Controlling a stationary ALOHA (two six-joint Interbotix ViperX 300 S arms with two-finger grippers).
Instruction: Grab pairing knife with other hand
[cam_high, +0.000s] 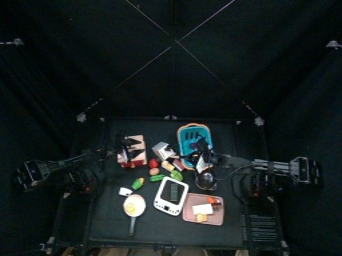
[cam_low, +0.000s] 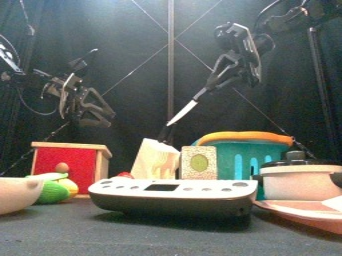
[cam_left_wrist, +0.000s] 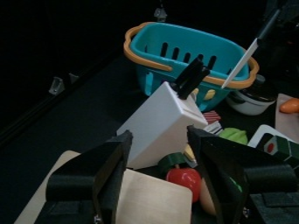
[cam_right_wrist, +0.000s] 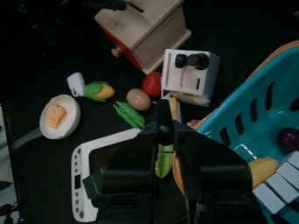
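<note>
Knife aloft in the right gripper, left jaws waiting wide

Left gripper (cam_left_wrist: 158, 166) hangs well above the table on its side with its jaws spread wide and nothing between them, looking over the white knife block (cam_left_wrist: 163, 124) and the teal basket (cam_left_wrist: 193, 57) beyond. In the middle of the front view the paring knife (cam_low: 195, 103) hangs in the air above the clutter, blade slanting down toward the left arm, its tip well clear of the knife block (cam_low: 156, 158) below. Right gripper (cam_low: 238, 62), high up, is clamped on the knife's dark handle.

The knife looks light, stiff and thin (a toy one, most likely), so weight is no worry; slip and twist are. With the handle taken, the left jaws would probably have to close across the flat of the blade near the handle, squarely, or it may pivot.

Open room lies in the air above the red wooden box (cam_low: 71, 165) and the block; the basket's orange rim (cam_low: 245, 139) and the pot lid (cam_low: 299, 168) crowd the right side
</note>
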